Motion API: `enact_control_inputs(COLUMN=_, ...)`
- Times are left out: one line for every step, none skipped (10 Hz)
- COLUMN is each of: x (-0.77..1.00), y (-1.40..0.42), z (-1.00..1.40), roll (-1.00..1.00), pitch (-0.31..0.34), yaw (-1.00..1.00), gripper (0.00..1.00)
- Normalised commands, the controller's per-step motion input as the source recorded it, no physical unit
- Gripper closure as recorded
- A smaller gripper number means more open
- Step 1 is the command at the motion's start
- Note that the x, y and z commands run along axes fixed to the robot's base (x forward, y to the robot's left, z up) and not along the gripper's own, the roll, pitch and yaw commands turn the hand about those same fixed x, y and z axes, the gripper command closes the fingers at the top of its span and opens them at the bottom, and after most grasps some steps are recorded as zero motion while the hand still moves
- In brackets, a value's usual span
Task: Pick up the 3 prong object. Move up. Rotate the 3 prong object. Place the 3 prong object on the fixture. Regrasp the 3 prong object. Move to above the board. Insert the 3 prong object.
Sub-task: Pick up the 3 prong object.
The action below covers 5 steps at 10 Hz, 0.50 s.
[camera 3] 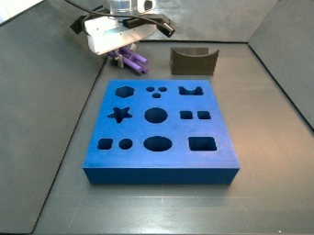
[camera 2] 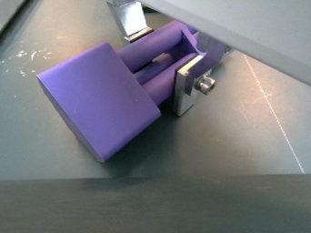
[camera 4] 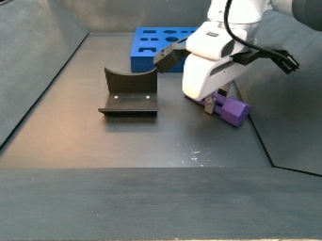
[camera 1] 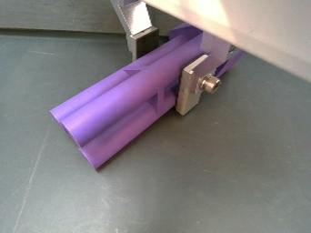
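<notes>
Dark grey floor (camera 3: 50, 138) with low walls around it carries everything; the board (camera 3: 160, 165) lies flat in the middle with its cutouts all empty, and the fixture (camera 3: 193, 61) stands near its far edge with nothing in its notch; the gripper (camera 1: 165, 65) is down at the floor beside the board's far corner, its silver fingers (camera 1: 194, 84) set on either side of the 3 prong object (camera 1: 127, 114); in both wrist views the pads look pressed against the purple body, so I judge the jaws clenched on it, though the piece appears to rest on the floor, prongs lying flat; in a side view the purple block (camera 4: 232, 109) shows just under the wrist, apart from the fixture; so the task seems at its very start, the pick-up grasp made but no lift yet; lifting, rotating, setting on the fixture, regrasping, carrying over the board and inserting all remain
</notes>
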Motion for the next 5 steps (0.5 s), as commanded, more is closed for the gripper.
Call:
enact_control_inputs(x=0.00, y=0.00, z=0.00, roll=0.00, pitch=0.000, yaw=0.00, gripper=1.00)
enact_control_inputs(x=0.00, y=0.00, z=0.00, roll=0.00, pitch=0.000, yaw=0.00, gripper=1.00)
enact_control_inputs(x=0.00, y=0.00, z=0.00, roll=0.00, pitch=0.000, yaw=0.00, gripper=1.00)
enact_control_inputs(x=0.00, y=0.00, z=0.00, roll=0.00, pitch=0.000, yaw=0.00, gripper=1.00)
enact_control_inputs(x=0.00, y=0.00, z=0.00, roll=0.00, pitch=0.000, yaw=0.00, gripper=1.00)
